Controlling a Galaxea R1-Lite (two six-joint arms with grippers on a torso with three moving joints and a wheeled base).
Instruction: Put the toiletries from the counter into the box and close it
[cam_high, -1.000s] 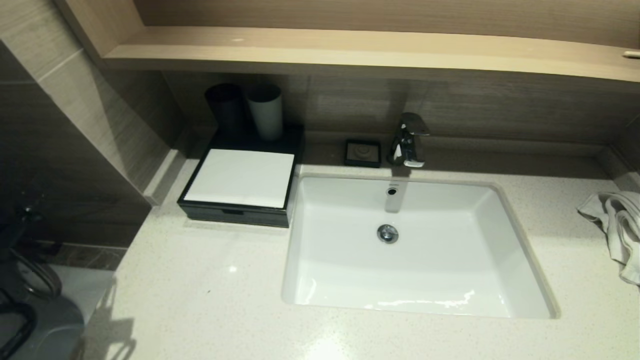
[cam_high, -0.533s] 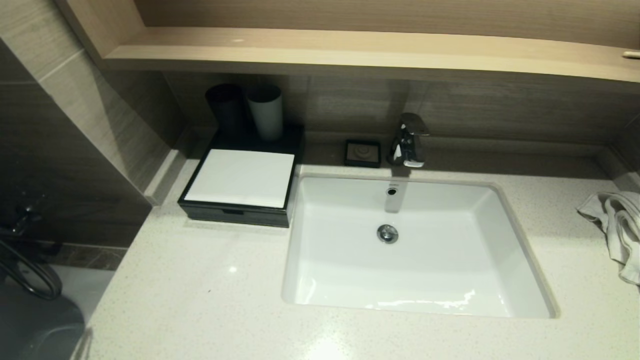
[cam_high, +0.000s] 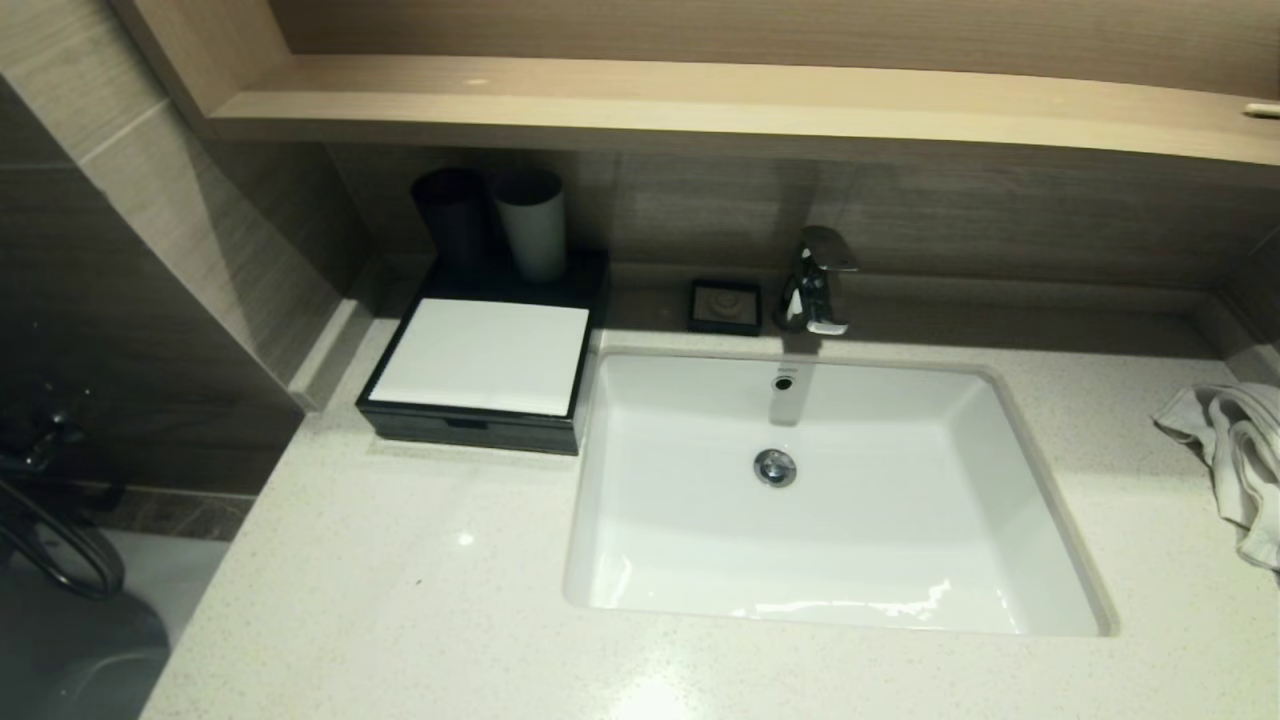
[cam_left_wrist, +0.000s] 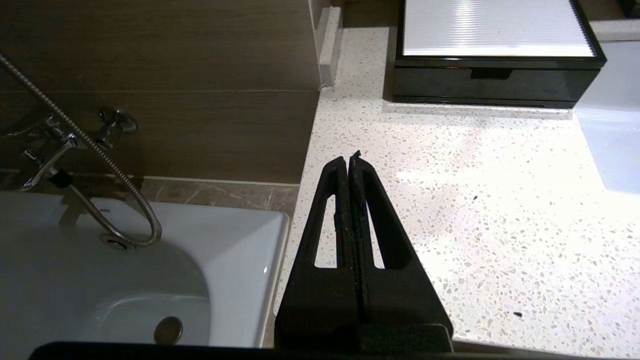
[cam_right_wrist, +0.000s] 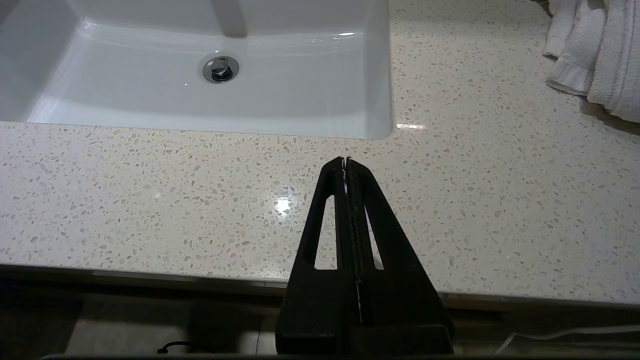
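Observation:
The black box (cam_high: 480, 360) with a white lid stands shut at the back left of the speckled counter (cam_high: 400, 580); it also shows in the left wrist view (cam_left_wrist: 497, 50). No loose toiletries show on the counter. My left gripper (cam_left_wrist: 348, 161) is shut and empty, held above the counter's left edge, well in front of the box. My right gripper (cam_right_wrist: 345, 161) is shut and empty, above the counter's front edge, in front of the sink's right corner. Neither gripper shows in the head view.
A white sink (cam_high: 900, 560) fills the counter's middle, with a faucet (cam_high: 818, 280) and soap dish (cam_high: 726, 306) behind it. A black cup (cam_high: 455, 215) and a white cup (cam_high: 532, 225) stand behind the box. A towel (cam_high: 1235, 450) lies at right. A bathtub (cam_left_wrist: 100, 280) lies left of the counter.
The dark shape and its shadow at the counter's lower left corner have drawn back out of the head view. The box and everything else on the counter have not moved.

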